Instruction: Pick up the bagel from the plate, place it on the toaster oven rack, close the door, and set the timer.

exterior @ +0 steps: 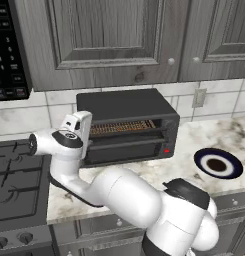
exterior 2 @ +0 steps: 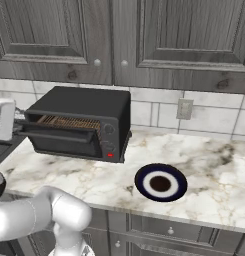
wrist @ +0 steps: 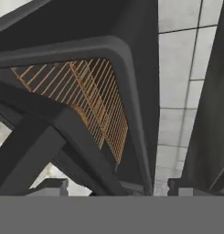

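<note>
The plate lies bare on the marble counter, at about 4 o'clock from the toaster oven in the left base view, so the bagel looks to have left it. A small brownish patch on the rack in the hand view may be it, though I cannot tell for sure. The door stands tilted, its top edge clear of the cavity so that a strip of copper mesh shows above it. The gripper sits at the oven's 9 o'clock end, close to the door's left corner, and its two fingertips stand wide apart in the hand view. The jaws are open and clamped on nothing, though dark bars of the door cross in front of them. By my judgement the step in hand is closing the door. The panel is stiff and light and swings on a bottom hinge, so it should need only a steady push or a pinch on the thin bar handle along its top edge, better near the middle than at the corner. Pressure on one end could twist it or nudge the whole oven back.
</note>
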Robot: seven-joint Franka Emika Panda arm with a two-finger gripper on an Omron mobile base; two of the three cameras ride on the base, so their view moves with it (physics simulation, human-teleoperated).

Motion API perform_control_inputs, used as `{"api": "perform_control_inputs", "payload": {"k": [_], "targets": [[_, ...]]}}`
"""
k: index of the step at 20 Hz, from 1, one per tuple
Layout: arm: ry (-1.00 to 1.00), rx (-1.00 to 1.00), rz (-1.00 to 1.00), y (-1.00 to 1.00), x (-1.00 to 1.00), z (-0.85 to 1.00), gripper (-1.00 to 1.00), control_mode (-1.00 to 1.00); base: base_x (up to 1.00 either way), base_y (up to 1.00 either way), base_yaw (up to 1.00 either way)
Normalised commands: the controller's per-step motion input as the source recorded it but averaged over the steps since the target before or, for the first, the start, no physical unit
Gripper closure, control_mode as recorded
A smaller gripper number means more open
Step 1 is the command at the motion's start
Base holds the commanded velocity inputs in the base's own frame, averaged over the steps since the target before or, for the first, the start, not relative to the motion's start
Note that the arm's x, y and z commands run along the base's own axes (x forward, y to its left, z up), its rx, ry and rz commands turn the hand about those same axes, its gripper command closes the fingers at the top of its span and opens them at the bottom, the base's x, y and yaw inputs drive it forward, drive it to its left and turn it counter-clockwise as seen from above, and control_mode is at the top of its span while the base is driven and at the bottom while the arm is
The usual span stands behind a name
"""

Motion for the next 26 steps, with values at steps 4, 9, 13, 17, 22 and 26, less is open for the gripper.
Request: {"api": "perform_control_inputs", "payload": {"k": [4, 9, 13, 17, 22, 26], "targets": [[-0.04, -0.04, 0.1, -0.08, 1.0, 0.0, -1.0, -1.0, 0.0, 0.0, 0.0], [-0.03, -0.05, 0.11, -0.06, 1.0, 0.0, -1.0, -1.0, 0.0, 0.0, 0.0], [-0.03, -0.05, 0.11, -0.07, 0.91, 0.0, -1.0, -1.0, 0.0, 0.0, 0.0], [-0.09, -0.05, 0.1, -0.12, -0.02, 0.34, -1.0, -1.0, 0.0, 0.0, 0.0], [-0.14, -0.01, 0.09, -0.26, -0.89, 0.82, -1.0, -1.0, 0.0, 0.0, 0.0], [-0.17, 0.0, 0.07, -0.24, -1.0, 0.8, -1.0, -1.0, 0.0, 0.0, 0.0]]}}
